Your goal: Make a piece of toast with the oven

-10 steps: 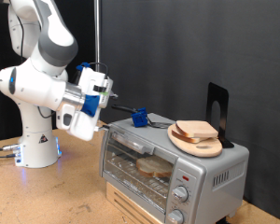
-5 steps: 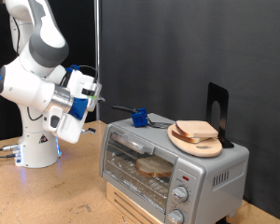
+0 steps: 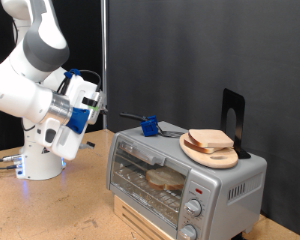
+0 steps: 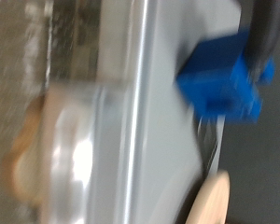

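Observation:
The oven (image 3: 185,178) is a silver toaster oven at the exterior view's right, its glass door shut. A piece of toast (image 3: 165,180) lies on the rack inside, behind the glass. Two more slices of bread (image 3: 211,140) lie stacked on a round wooden plate (image 3: 202,155) on the oven's top. My gripper (image 3: 96,100) hangs in the air left of the oven, pointing at it, holding nothing that I can see. The wrist view is blurred: it shows the oven's silver top (image 4: 163,140) and the glass door with the toast (image 4: 33,149) behind it.
A blue block (image 3: 148,125) with a spatula (image 3: 170,130) lies on the oven's top; the block also shows in the wrist view (image 4: 219,79). A black stand (image 3: 233,118) rises behind the plate. The oven sits on a wooden box (image 3: 140,220). The arm's base (image 3: 40,160) is at the left.
The arm has drawn back to the exterior view's left, away from the oven, and the gripper has sunk slightly. The oven, plate and bread have not moved.

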